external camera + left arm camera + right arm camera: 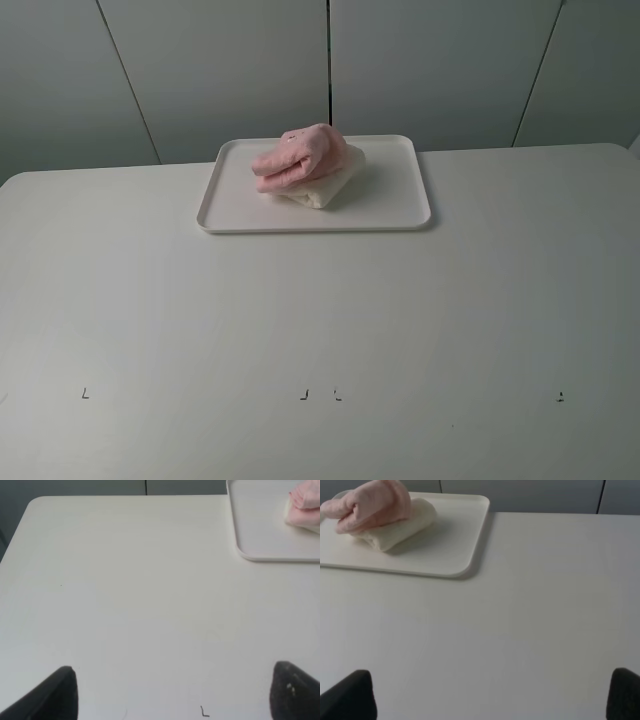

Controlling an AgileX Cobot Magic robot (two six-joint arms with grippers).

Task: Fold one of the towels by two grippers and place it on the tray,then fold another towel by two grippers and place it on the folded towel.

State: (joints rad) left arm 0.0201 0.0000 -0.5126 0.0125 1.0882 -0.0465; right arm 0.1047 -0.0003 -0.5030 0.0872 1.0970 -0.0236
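A folded pink towel (301, 157) lies on top of a folded cream towel (330, 182) on the white tray (390, 200) at the back middle of the table. Both towels also show in the right wrist view, pink (372, 505) over cream (407, 525), on the tray (465, 540). The left wrist view shows the tray's corner (260, 535) and the pink towel's edge (306, 497). My left gripper (172, 695) is open and empty over bare table, far from the tray. My right gripper (492, 697) is open and empty over bare table. Neither arm shows in the exterior high view.
The white table (320, 330) carries small dark marks (85, 393) near its front edge. Grey wall panels (220, 70) stand behind the table's back edge.
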